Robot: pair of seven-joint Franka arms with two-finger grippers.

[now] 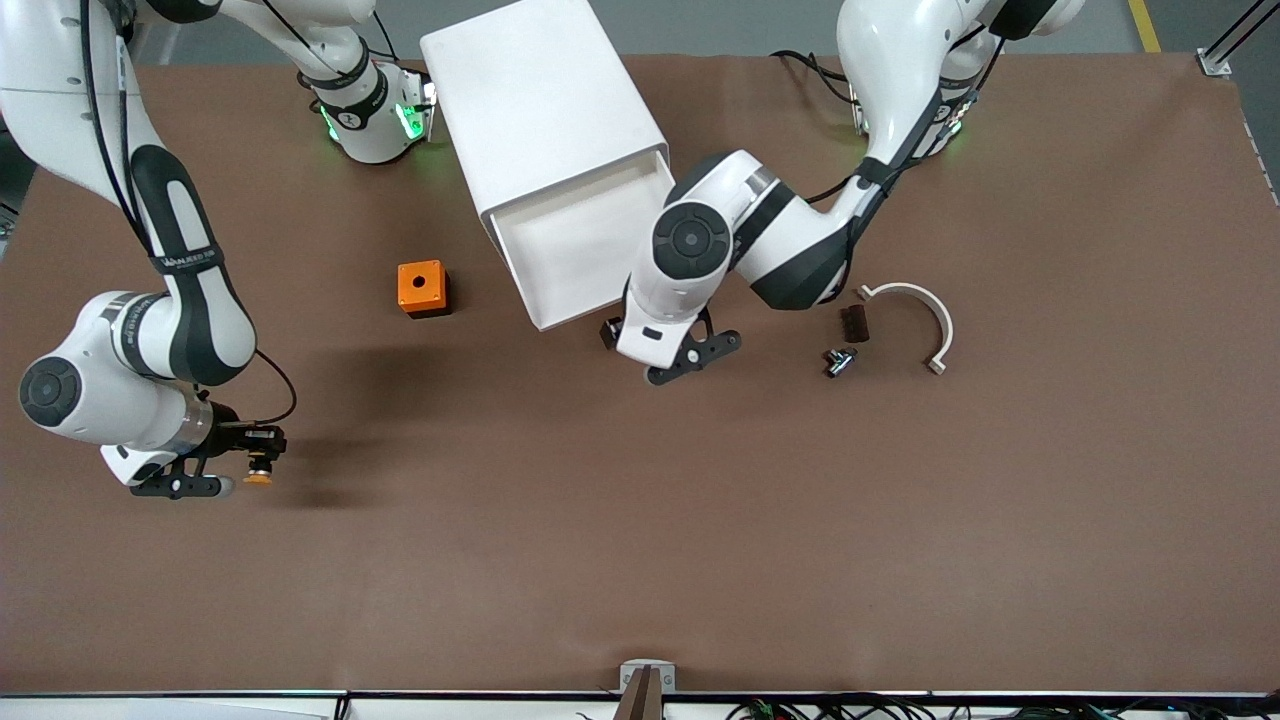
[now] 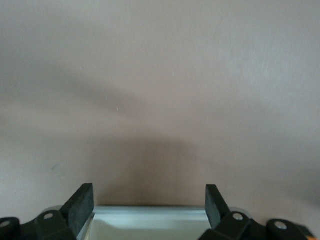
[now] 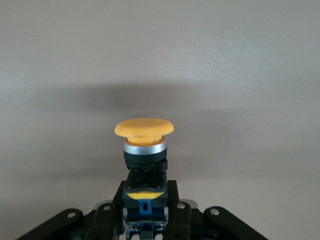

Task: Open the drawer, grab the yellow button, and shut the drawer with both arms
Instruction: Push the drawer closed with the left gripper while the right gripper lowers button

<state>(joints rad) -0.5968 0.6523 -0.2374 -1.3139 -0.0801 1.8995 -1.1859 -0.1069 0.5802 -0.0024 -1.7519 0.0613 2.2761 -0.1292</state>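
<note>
Toward the right arm's end of the table: right gripper (image 1: 252, 450) low over bare brown table (image 1: 640, 560), fingers clamped on the button (image 1: 259, 473), well apart from the cabinet. In the right wrist view, the button (image 3: 144, 150) pinched by its black and blue body, orange cap pointing out past the fingertips, long axis in line with the fingers. No contact with the tabletop to be made out.

Further along: orange cube (image 1: 422, 288) on the mat beside the cabinet (image 1: 545, 120). Topmost drawer (image 1: 575, 250) pulled out toward the front camera, tray empty and white, long way running out from the cabinet front.

Then the left gripper (image 1: 672, 352), just at the drawer's front edge, jaws spread wide with nothing between. In the left wrist view, both fingers (image 2: 80, 205) straddling the white front rim of the drawer (image 2: 150, 212). Judged the nearer arm for the closing push, straight back along the drawer's travel into the cabinet.

Past that, toward the left arm's end: a white curved bracket (image 1: 925, 315), a dark block (image 1: 853, 322), a small metal part (image 1: 838, 360), all clear of the push line. Flat mat, ample room around
</note>
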